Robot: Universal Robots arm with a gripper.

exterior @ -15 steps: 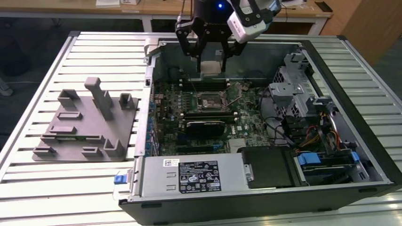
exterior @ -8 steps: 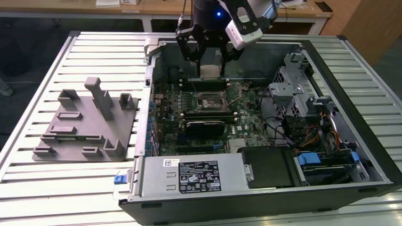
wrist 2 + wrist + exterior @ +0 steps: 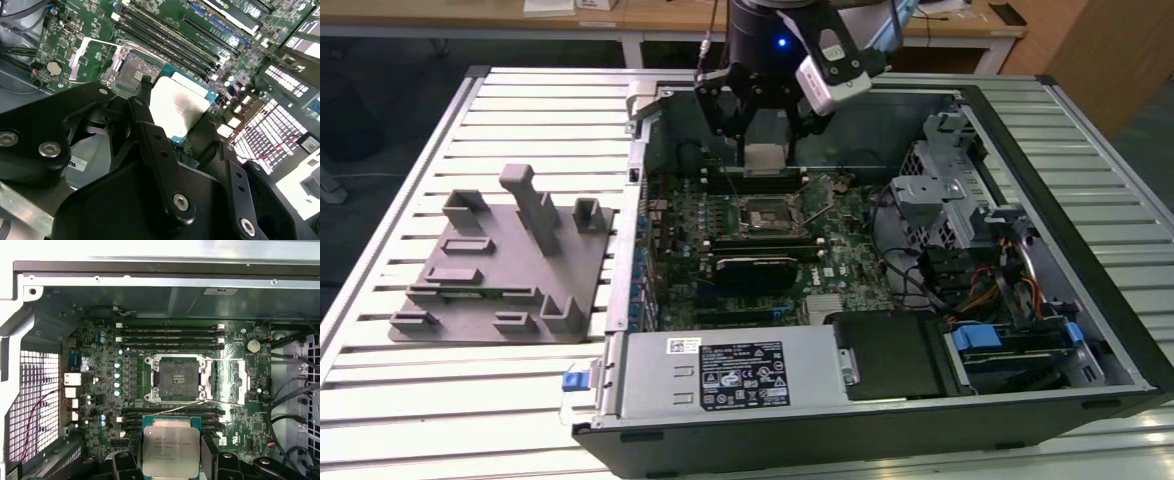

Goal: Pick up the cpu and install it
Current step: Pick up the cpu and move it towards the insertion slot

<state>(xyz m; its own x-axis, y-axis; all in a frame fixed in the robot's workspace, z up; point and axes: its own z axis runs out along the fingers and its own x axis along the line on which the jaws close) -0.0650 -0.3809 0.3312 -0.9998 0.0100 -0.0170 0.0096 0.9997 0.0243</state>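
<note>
The cpu (image 3: pixel 171 447) is being clamped by its edges in the end effector (image 3: pixel 171 465), hanging over the motherboard (image 3: pixel 100 390) beside the open, empty socket (image 3: pixel 175 377) inside the computer case (image 3: pixel 1067 200). Pickup looks done; seating is not.

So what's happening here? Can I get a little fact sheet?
hand: black robot hand, shut on a small flat square silver chip
chip position: above the green circuit board, not seated
socket: square metal-framed socket, open, empty
enclosure: open black computer case
beside it: grey plastic plate with posts, exterior view's left
</note>
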